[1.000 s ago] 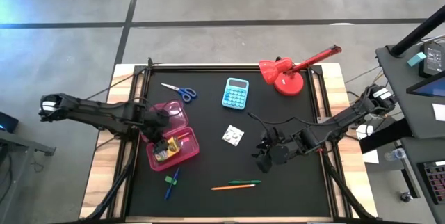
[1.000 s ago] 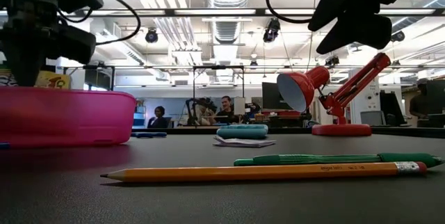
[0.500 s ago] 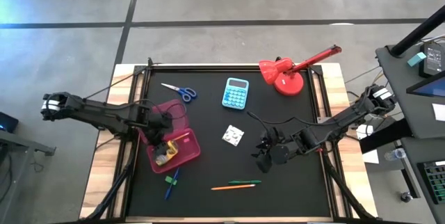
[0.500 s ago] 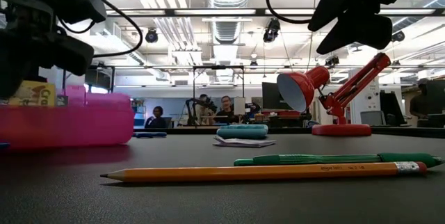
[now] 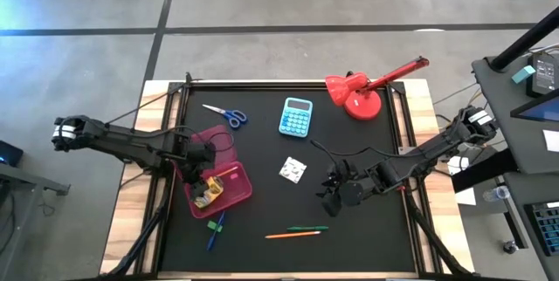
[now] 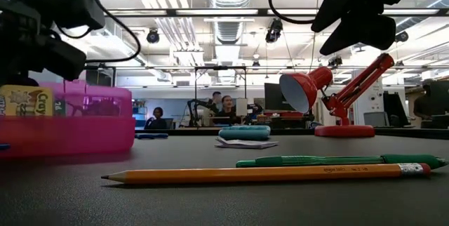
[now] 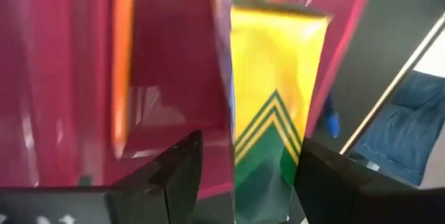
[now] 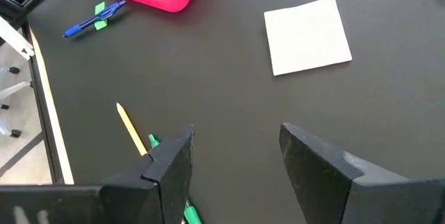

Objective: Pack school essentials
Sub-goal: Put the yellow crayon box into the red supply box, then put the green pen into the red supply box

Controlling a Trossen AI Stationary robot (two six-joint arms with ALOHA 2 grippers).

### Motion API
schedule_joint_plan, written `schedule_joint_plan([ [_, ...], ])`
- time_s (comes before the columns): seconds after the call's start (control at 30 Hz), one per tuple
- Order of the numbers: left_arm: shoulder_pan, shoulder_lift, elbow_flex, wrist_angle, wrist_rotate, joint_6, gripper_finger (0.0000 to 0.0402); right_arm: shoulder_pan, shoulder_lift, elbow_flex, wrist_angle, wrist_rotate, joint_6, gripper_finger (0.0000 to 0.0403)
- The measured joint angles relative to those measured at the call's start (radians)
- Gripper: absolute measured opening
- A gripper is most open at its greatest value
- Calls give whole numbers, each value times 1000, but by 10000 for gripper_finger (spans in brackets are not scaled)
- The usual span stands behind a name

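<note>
The pink case lay open on the black mat, close to the mat's left edge, and serves here as the landmark. Inside its tray stood the yellow-green crayon box, with an orange pencil beside it in the left wrist view. The left gripper hung over the case, its fingers spread apart on either side of the case wall and the crayon box, closed on neither.

Just below the case, toward the mat's near edge, lay a blue pen, across a small flat green piece. Farther right of them, along the same near edge, the orange pencil and green pen lay side by side, with bare mat all around. The small white patterned square sat to the right of the case, in the open middle of the mat. The blue-handled scissors lay above the case, near the far-left corner.

The right gripper hovered well right of the case, past the white square, its fingers wide apart and holding nothing. The light-blue calculator and red lamp stood along the far edge, well clear of the case.
</note>
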Motion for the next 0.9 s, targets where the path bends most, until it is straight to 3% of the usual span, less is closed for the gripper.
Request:
schedule_joint_plan([
  [0.27, 0, -3, 24, -120, -108, -18, 187, 0, 0, 0, 2, -1, 2, 201],
  [0.5, -2, -7, 90, -113, -112, -25, 187, 2, 0, 0, 3, -47, 33, 201],
  [0.7, -26, -5, 166, -108, -146, 9, 187, 56, 2, 0, 14, -74, 53, 201],
  [0.9, -26, -3, 183, -111, -229, 2, 187, 113, 2, -1, 110, -70, -39, 201],
])
